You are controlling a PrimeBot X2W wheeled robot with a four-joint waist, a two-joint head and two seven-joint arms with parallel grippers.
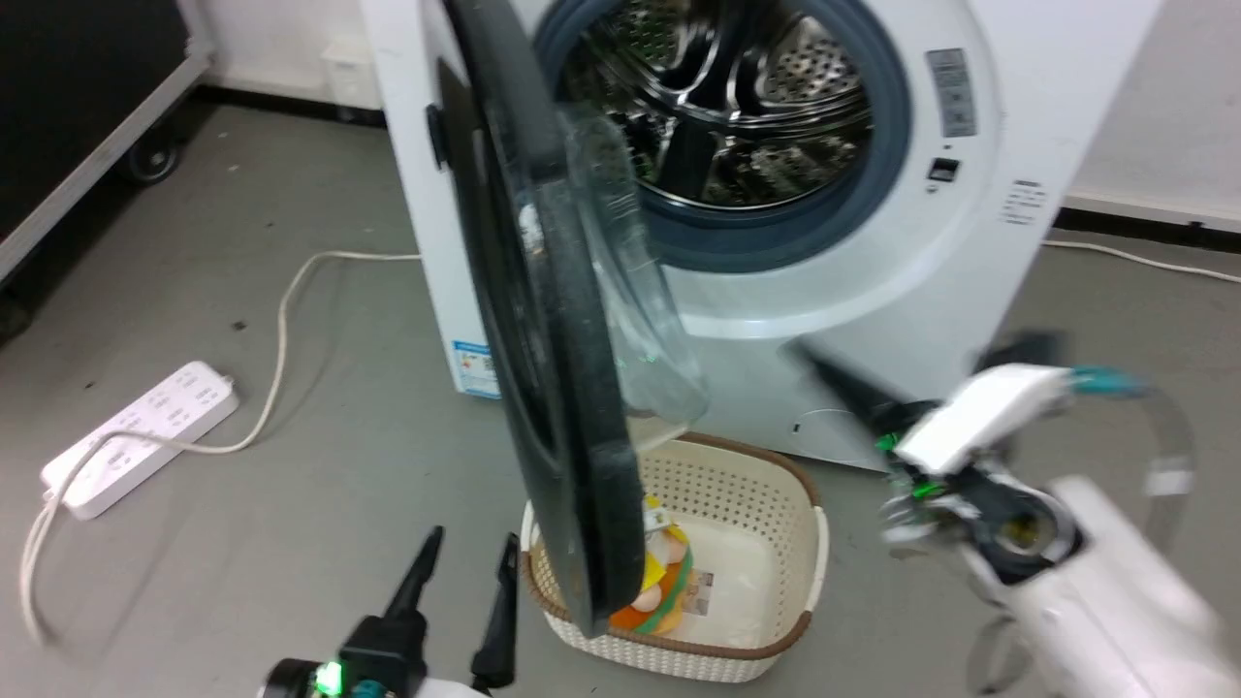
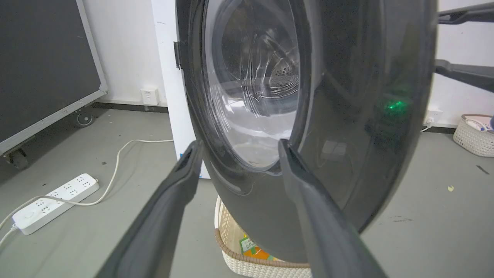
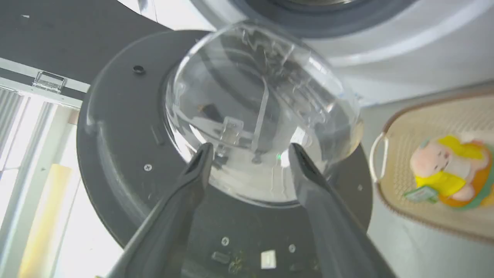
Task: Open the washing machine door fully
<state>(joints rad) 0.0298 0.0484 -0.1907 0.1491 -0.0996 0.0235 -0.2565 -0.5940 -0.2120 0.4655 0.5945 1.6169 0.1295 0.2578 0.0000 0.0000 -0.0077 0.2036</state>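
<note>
The washing machine door [image 1: 543,320] stands swung out from the white machine [image 1: 970,242], edge-on in the head view, with its clear glass bowl [image 1: 640,291] facing the steel drum [image 1: 737,107]. My left gripper [image 1: 472,535] is open, low and just left of the door's bottom edge. In the left wrist view this gripper [image 2: 239,143] faces the glossy outer side of the door [image 2: 347,116]. My right gripper [image 1: 824,368], blurred, sits to the right of the door. In the right wrist view it [image 3: 251,146] is open, with its fingers close to the glass bowl [image 3: 262,116] on the door's inner side.
A cream basket [image 1: 776,485] holding a plush toy [image 1: 664,582] stands on the floor under the door. A white power strip [image 1: 136,436] and its cable lie on the floor to the left. A black wheeled case [image 1: 87,97] is far left. Another basket [image 2: 474,135] stands far right.
</note>
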